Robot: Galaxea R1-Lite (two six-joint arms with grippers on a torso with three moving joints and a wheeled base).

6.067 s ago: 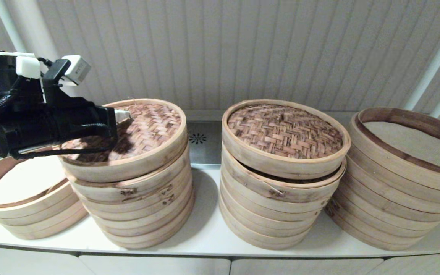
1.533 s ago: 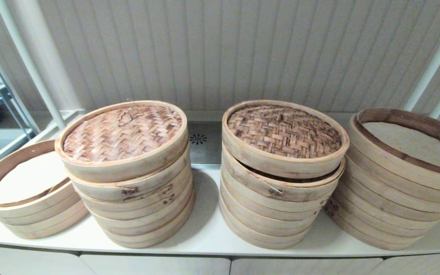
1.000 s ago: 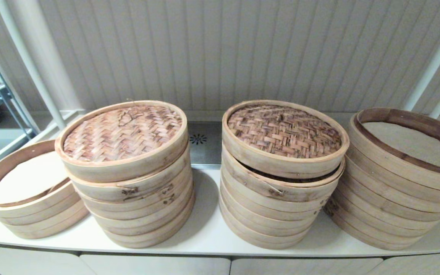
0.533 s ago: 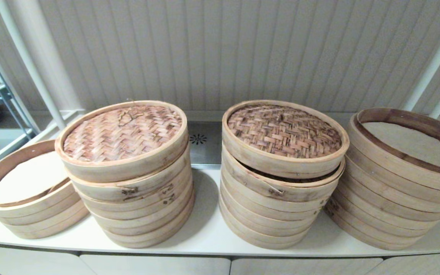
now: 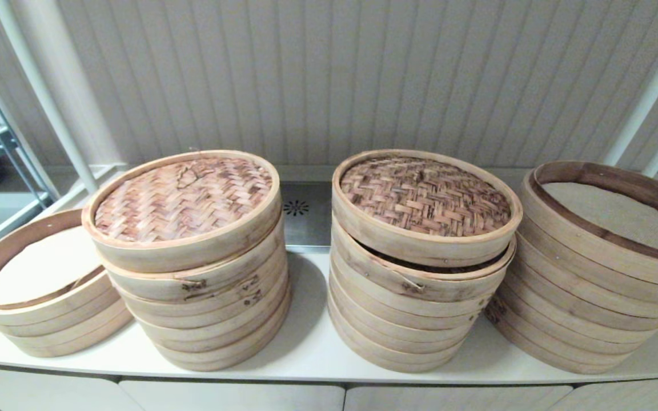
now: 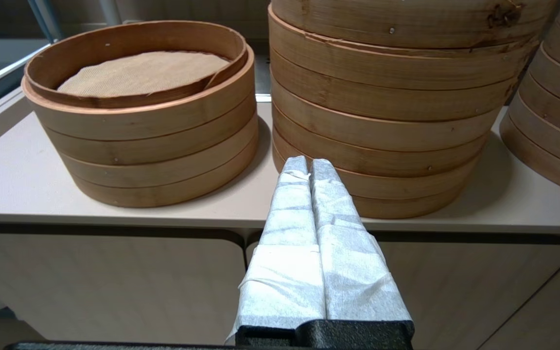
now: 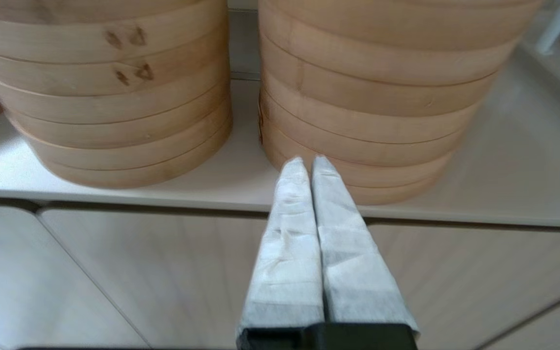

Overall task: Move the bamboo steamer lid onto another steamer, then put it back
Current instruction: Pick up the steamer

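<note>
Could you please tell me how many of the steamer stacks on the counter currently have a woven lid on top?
2: the left-centre lid and the right-centre lid. The far-left stack and far-right stack are open.

White tabletop (image 5: 312, 348) carrying four bamboo steamer stacks in a row.

The low open stack (image 5: 43, 297) stands at the robot's far left, its top tier uncovered with a pale liner inside. Just beside it rises the taller left-centre stack (image 5: 203, 302), topped by a woven lid (image 5: 183, 197). A gap of bare surface separates that from the right-centre stack (image 5: 414, 308), which bears the second woven lid (image 5: 425, 194) sitting slightly askew on its top tier. The far-right stack (image 5: 586, 297) stands close against it, open on top and leaning a little. Behind the middle gap a metal plate (image 5: 297, 214) with a small vent pattern lies flush against the wall. Pale cabinet fronts (image 6: 105, 282) run beneath the front edge.
</note>
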